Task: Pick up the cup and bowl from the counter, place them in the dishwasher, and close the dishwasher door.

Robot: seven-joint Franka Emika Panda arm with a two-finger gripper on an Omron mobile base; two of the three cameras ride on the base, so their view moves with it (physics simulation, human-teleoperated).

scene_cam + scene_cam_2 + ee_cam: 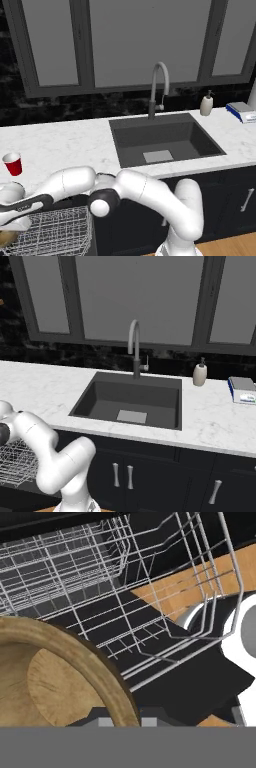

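Observation:
The red cup (13, 163) stands upright on the white marble counter (65, 140) at the far left. My arm reaches left and low over the dishwasher's pulled-out white wire rack (55, 230). In the hand view the tan wooden bowl (45, 682) sits very close at the lower left, and its rim runs down between the fingertips of my gripper (125, 722), which is shut on it. A sliver of the bowl (4, 239) shows at the frame's left edge above the rack. Through the wires lies a dark flat panel (185, 682), likely the lowered dishwasher door.
A dark sink (165, 140) with a grey faucet (158, 85) sits mid-counter. A white soap dispenser (206, 105) and a blue-and-white item (242, 111) are at its right. Dark handled cabinets (150, 471) run below. Wooden floor (200, 582) shows beyond the rack.

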